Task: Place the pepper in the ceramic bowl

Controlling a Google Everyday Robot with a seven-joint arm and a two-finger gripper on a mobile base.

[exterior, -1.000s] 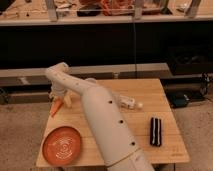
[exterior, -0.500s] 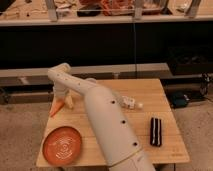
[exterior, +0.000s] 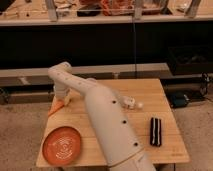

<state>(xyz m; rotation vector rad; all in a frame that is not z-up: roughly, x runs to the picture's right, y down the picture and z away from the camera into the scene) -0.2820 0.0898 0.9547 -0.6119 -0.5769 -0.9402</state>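
The pepper (exterior: 56,106), a small orange tapered piece, is at the left edge of the wooden table (exterior: 150,95), above the table top or on it, I cannot tell which. My gripper (exterior: 63,100) is right beside it at its upper right, at the end of the white arm (exterior: 100,115) that reaches from the front of the view. Whether it holds the pepper does not show. The ceramic bowl (exterior: 62,145), a shallow orange-red dish with pale rings, sits on the front left corner of the table, well below the gripper in the view.
A black oblong item (exterior: 156,131) lies at the table's right front. A small pale item (exterior: 132,103) lies near the middle right. Dark shelving (exterior: 125,45) stands behind the table, and a black box (exterior: 177,100) sits on the floor at the right.
The arm and gripper have shifted only slightly to the right. The pepper stays next to the gripper at the table's left edge. The bowl has not moved.
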